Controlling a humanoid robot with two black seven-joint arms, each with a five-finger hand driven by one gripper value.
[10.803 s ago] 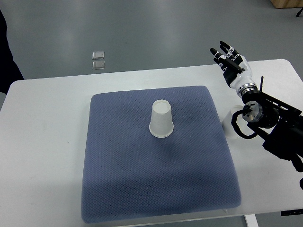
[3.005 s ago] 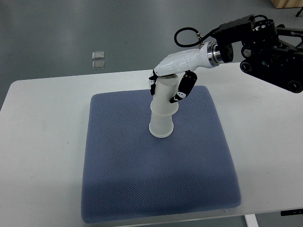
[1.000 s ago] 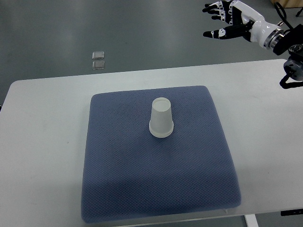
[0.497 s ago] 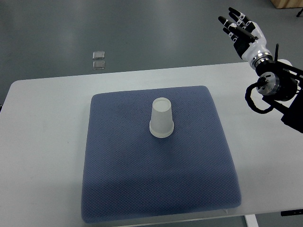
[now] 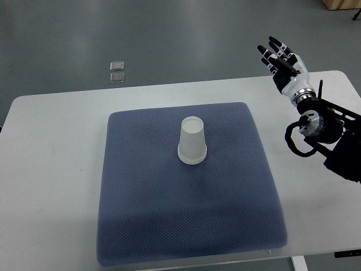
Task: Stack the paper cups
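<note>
Stack of white paper cups (image 5: 192, 141), turned upside down, stands just above the middle of a dark blue textured square mat (image 5: 186, 226); from this steep angle the stack reads almost as a single cup, with only a faint double rim at its base, so the number of cups in it cannot be told. The mat lies on a white rounded worktop (image 5: 51, 169), the left part of whose near edge and whose lower corners are cut off by the bottom of the view.

At about two o'clock from the cups, well apart from them, the white and black right hand (image 5: 284, 63) is raised over the worktop's far edge with its fingers (image 5: 272, 55) stretched out and spread, grasping nothing. Its black arm and a loop of black cable (image 5: 294, 142) run down towards four o'clock and leave the view at the right edge, so most of the arm is unseen. The left arm does not show.

Beyond the worktop lies a grey floor (image 5: 186, 34). On it, at about eleven o'clock from the cups, sit two small pale square objects (image 5: 117, 71), one right behind the other; they are too small to identify. A brown corner (image 5: 340, 4) of something wooden-looking is clipped at the top right.
</note>
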